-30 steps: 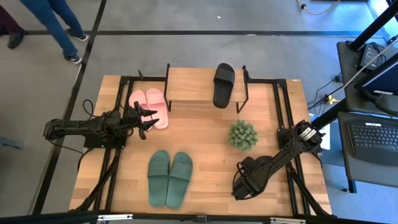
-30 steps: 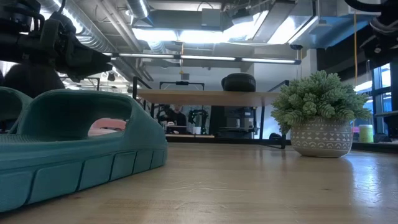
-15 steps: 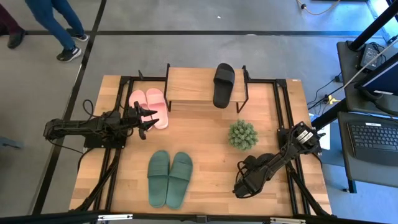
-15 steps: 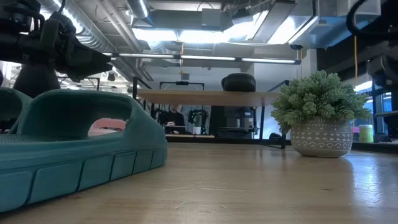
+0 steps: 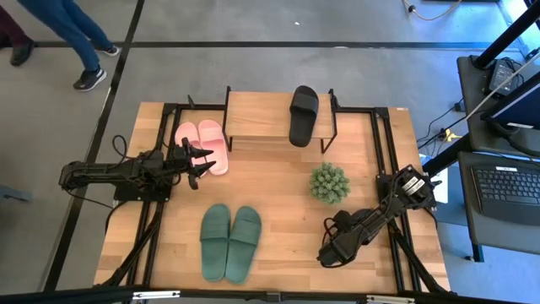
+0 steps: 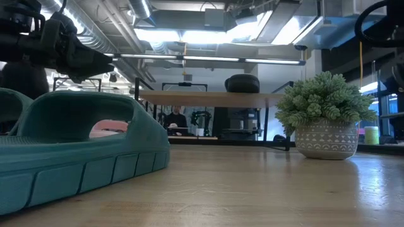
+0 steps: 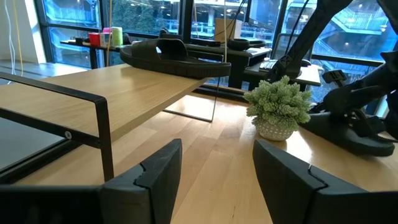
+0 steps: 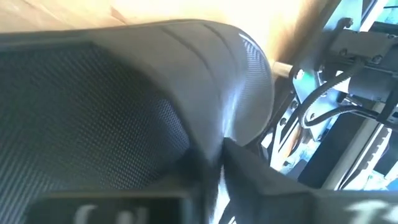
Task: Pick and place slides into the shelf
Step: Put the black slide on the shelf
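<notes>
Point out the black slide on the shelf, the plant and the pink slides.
Black slide (image 5: 304,114): high view, on its strap.
Shelf (image 5: 257,116): high view, bare plank top.
Plant (image 5: 329,182): high view, middle of the spiky foliage.
Pink slides (image 5: 202,142): high view, between the pair's straps.

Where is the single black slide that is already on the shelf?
In the high view, the black slide lies on the right end of the shelf, at the table's far side, behind the plant.

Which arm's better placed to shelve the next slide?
Right. The right gripper looks clamped on the black slide; the left gripper hangs open by the pink slides, holding nothing.
</notes>
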`<action>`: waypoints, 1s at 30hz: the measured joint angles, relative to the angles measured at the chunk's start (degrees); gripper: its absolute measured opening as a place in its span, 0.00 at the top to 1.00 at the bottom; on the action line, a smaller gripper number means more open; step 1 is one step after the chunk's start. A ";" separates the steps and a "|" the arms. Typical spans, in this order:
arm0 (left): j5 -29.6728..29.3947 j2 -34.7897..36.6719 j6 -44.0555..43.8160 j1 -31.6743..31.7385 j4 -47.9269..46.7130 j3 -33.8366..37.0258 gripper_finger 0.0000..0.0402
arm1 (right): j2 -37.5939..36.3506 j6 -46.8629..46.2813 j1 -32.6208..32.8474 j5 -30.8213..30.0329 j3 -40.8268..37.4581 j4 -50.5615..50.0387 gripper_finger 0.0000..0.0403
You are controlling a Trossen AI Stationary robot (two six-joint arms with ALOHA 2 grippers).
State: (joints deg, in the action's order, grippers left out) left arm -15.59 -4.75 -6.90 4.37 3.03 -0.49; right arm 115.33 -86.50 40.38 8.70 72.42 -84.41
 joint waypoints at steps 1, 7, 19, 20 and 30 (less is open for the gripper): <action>0.00 0.00 0.00 0.02 0.00 0.00 0.52 | 0.00 0.14 0.00 0.01 0.00 -0.17 0.95; 0.00 0.00 0.00 0.00 0.00 0.00 0.52 | 0.09 1.28 0.00 0.32 0.80 -2.48 0.95; 0.00 0.00 0.00 0.01 0.00 0.00 0.52 | -0.34 8.06 0.53 -2.52 16.63 -5.44 0.96; 0.00 0.00 0.00 0.00 0.00 0.01 0.52 | -0.35 8.81 0.61 -3.18 18.23 -5.54 0.96; 0.00 0.00 0.00 0.00 0.00 0.00 0.52 | -0.37 16.01 0.59 -11.42 32.91 -5.60 0.96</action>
State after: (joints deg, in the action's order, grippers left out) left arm -15.59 -4.75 -6.90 4.36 3.03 -0.49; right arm 114.96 -70.50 40.97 -2.72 105.34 -90.02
